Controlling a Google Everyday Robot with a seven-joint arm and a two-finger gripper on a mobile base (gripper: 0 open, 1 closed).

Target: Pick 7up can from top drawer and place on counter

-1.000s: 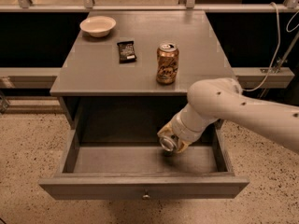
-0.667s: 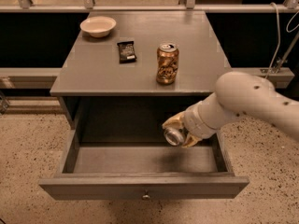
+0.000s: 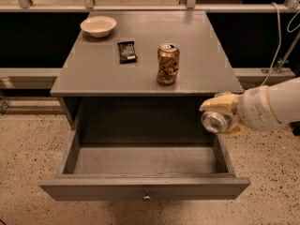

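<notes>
The 7up can (image 3: 215,121) is held on its side in my gripper (image 3: 221,116), its silvery end facing the camera. The gripper is shut on the can and holds it above the right wall of the open top drawer (image 3: 145,187), just below the front right edge of the counter (image 3: 201,64). My white arm comes in from the right. The inside of the drawer holds nothing. Its small round knob (image 3: 146,197) shows on the front panel.
On the counter stand a copper-brown can (image 3: 168,63), a dark snack bar wrapper (image 3: 126,51) and a white bowl (image 3: 98,26). A white cable (image 3: 280,36) hangs at the right. Speckled floor lies around the cabinet.
The gripper has lifted the can out of the drawer and moved it right and up, to the drawer's right wall near the counter edge.
</notes>
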